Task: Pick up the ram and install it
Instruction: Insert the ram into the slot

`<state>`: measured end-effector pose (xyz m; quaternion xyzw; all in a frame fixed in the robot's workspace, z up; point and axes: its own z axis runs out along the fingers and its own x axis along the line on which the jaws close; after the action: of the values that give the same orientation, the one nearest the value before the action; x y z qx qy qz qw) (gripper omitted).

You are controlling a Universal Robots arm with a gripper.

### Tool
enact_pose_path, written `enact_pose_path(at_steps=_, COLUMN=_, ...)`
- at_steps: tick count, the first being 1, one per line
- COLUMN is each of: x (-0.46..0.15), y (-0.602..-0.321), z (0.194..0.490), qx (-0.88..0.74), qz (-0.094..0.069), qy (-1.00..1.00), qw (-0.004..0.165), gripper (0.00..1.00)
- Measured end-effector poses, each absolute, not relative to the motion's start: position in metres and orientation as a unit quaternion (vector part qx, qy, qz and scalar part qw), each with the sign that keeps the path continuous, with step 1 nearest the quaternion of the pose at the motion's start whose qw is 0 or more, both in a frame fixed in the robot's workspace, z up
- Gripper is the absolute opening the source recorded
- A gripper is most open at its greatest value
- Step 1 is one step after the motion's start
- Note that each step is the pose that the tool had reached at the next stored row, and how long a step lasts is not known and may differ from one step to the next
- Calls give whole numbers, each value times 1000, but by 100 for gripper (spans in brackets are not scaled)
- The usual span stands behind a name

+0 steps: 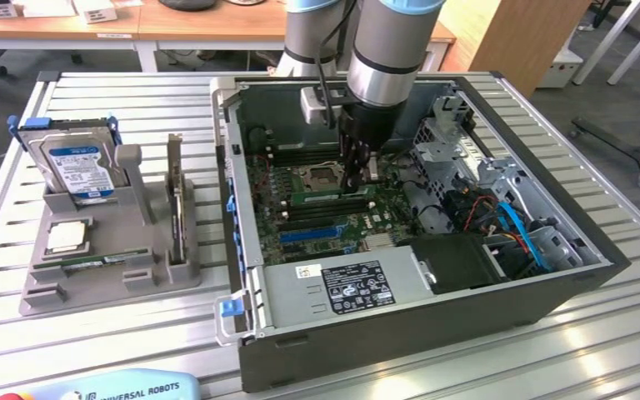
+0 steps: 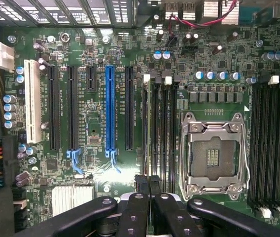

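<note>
Pinching the ram (image 1: 317, 198) (green, edge-up), the claw (image 1: 356, 187) stands directly above.

Gripper (image 2: 149, 185) linkage cropped at picture edge

- Bench (image 1: 587, 333): 1, slatted metal.
- Computer case (image 1: 409, 333): 1, lid off, toward the bench edge on the exterior view's right.
- Grey holder (image 1: 109, 292): 1, toward the bench edge on the exterior view's left.
- On the holder: hard drive (image 1: 76, 167) 1; expansion card (image 1: 174, 192) 1; processor chip (image 1: 67, 236) 1; ram (image 1: 92, 262) 1.
- Robot arm (image 1: 392, 50): 1.
- Inside the case: motherboard (image 2: 95, 123) 1; power supply (image 1: 342, 287) 1; processor socket (image 2: 212, 157) 1.
- Memory slots (image 2: 159, 128): 8, four on each side of the socket.
- Expansion slots: 6 total. White slot (image 2: 31, 101) 1; blue slot (image 2: 109, 108) 1; black slots (image 2: 51, 108) 4, one of them short.
- Blue latches (image 2: 74, 157) at slot ends: 2.
</note>
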<state>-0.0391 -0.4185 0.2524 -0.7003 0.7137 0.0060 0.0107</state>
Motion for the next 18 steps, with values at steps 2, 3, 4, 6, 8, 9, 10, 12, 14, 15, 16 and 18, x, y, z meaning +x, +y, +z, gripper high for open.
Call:
enact_pose_path(at_steps=2, x=-39, y=-418, z=252, qx=-700, qz=6, qy=714, qw=11, gripper=12)
enact_pose_path(at_steps=3, x=-39, y=-418, z=252, qx=-700, qz=6, qy=714, qw=11, gripper=12)
enact_pose_path(at_steps=4, x=-39, y=-418, z=252, qx=-700, qz=6, qy=714, qw=11, gripper=12)
enact_pose_path(at_steps=6, x=-39, y=-418, z=252, qx=-700, qz=6, qy=714, qw=11, gripper=12)
enact_pose_path(at_steps=8, x=-39, y=-418, z=251, qx=-700, qz=6, qy=714, qw=11, gripper=12)
enact_pose_path(at_steps=9, x=-39, y=-418, z=250, qx=-700, qz=6, qy=714, qw=11, gripper=12)
enact_pose_path(at_steps=10, x=-39, y=-418, z=250, qx=-700, qz=6, qy=714, qw=11, gripper=12)
enact_pose_path(at_steps=12, x=-39, y=-418, z=249, qx=-700, qz=6, qy=714, qw=11, gripper=12)
enact_pose_path(at_steps=14, x=-39, y=-418, z=248, qx=-700, qz=6, qy=714, qw=11, gripper=12)
enact_pose_path(at_steps=15, x=-39, y=-418, z=248, qx=-700, qz=6, qy=714, qw=11, gripper=12)
enact_pose_path(at_steps=16, x=-39, y=-418, z=247, qx=-700, qz=6, qy=714, qw=11, gripper=12)
enact_pose_path(at_steps=18, x=-39, y=-418, z=247, qx=-700, qz=6, qy=714, qw=11, gripper=12)
